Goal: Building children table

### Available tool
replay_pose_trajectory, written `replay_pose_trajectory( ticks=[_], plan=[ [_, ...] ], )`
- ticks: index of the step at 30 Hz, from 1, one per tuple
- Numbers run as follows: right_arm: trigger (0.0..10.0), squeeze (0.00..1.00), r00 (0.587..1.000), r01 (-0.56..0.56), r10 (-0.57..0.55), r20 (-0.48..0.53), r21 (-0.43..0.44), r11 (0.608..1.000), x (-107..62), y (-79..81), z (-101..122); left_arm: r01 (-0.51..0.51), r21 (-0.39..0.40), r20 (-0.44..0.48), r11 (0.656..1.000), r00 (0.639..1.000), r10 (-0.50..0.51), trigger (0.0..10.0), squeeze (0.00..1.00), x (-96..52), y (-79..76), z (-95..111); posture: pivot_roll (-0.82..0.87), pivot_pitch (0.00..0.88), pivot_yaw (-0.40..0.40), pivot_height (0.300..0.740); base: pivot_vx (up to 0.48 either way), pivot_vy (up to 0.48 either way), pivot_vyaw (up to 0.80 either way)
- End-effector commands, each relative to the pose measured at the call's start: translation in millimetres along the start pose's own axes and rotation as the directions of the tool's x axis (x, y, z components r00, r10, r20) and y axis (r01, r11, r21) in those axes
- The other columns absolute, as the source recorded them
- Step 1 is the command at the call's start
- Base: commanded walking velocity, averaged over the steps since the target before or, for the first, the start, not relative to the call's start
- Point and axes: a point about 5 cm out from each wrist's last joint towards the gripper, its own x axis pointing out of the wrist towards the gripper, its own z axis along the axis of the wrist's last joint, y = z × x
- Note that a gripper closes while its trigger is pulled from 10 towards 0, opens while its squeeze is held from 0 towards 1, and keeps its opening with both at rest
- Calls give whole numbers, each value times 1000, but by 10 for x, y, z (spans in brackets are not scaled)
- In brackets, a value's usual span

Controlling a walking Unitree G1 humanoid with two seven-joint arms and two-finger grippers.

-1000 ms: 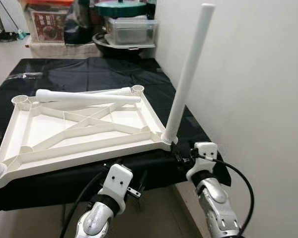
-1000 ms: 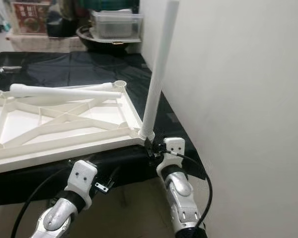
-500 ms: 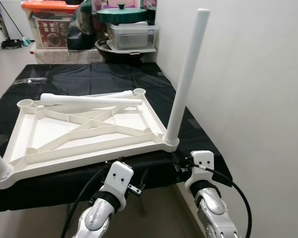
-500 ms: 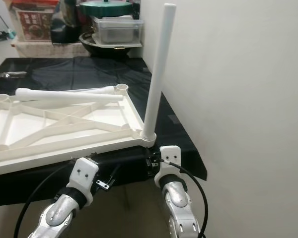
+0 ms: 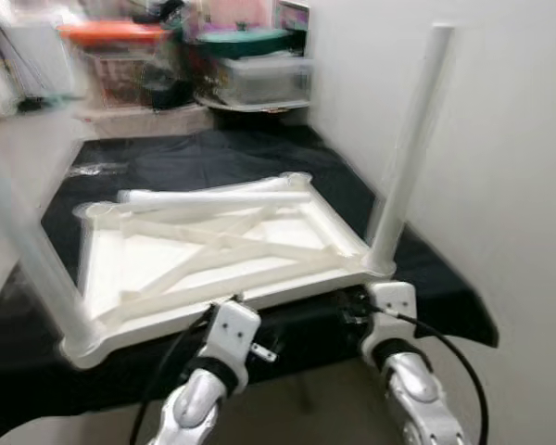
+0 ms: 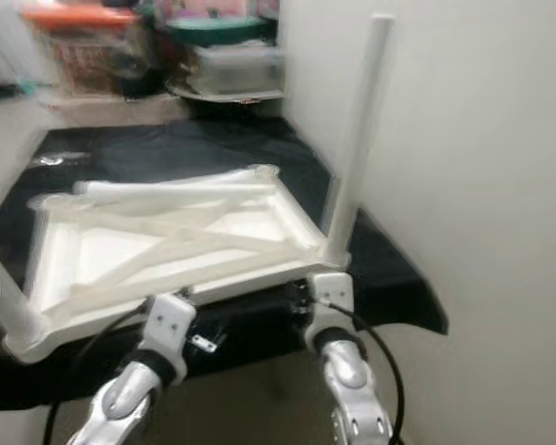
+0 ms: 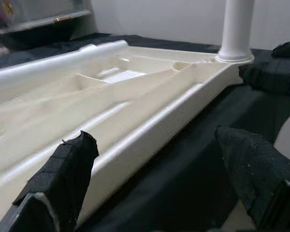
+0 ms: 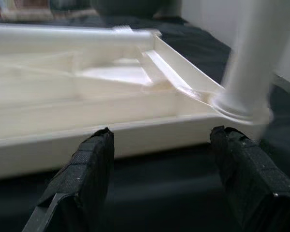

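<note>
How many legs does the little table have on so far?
Two legs stand up in the upside-down tabletop: one by the wall, one at the robot's left. Nothing is in hand: left gripper and right gripper are open. Loose legs lie across it, unfitted.

No text, label, brand, number or sign can be read in any view. The storage boxes [image 5: 111,56] beyond the far edge of the desk [image 5: 204,153] carry coloured patches that may be printing, but they are too blurred to make out. The white tabletop [image 5: 218,255] lying on the desk shows no markings on its visible surfaces, and neither does its upright leg [image 5: 410,148].
</note>
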Motion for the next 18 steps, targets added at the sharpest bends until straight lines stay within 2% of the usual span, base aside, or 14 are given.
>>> replay_pose_trajectory(
  ticks=[1, 8, 11, 14, 18],
  plan=[
    [10000, 0, 1000, -29, 29, 2, 18, 999, 13, 75, 24, -9, 11, -20, 1000, 1000, 9, 10000, 0, -23, 37, -43, 64, 0, -76, 740, -281, 394, 0],
    [10000, 0, 999, -36, 36, -4, 18, 999, -1, 84, 34, -2, 21, -32, 1000, 999, 3, 10000, 0, -36, 28, -61, 67, 0, -77, 740, -447, 47, 0],
    [10000, 0, 999, -37, 37, -8, 17, 999, -5, 86, 34, 3, 22, -35, 1000, 999, -2, 10000, 0, -37, 26, -68, 68, 0, -75, 740, -277, 0, 0],
    [10000, 0, 999, -36, 36, -10, 11, 999, -11, 84, 39, 30, 46, -45, 998, 999, -28, 10000, 0, -33, -6, -77, 68, 0, -75, 740, 0, 0, 0],
    [10000, 0, 999, -30, 30, -9, 9, 1000, -13, 82, 47, 30, 38, -46, 999, 999, -28, 10000, 0, -37, -6, -79, 70, 0, -78, 740, 0, 0, 0]
  ],
)
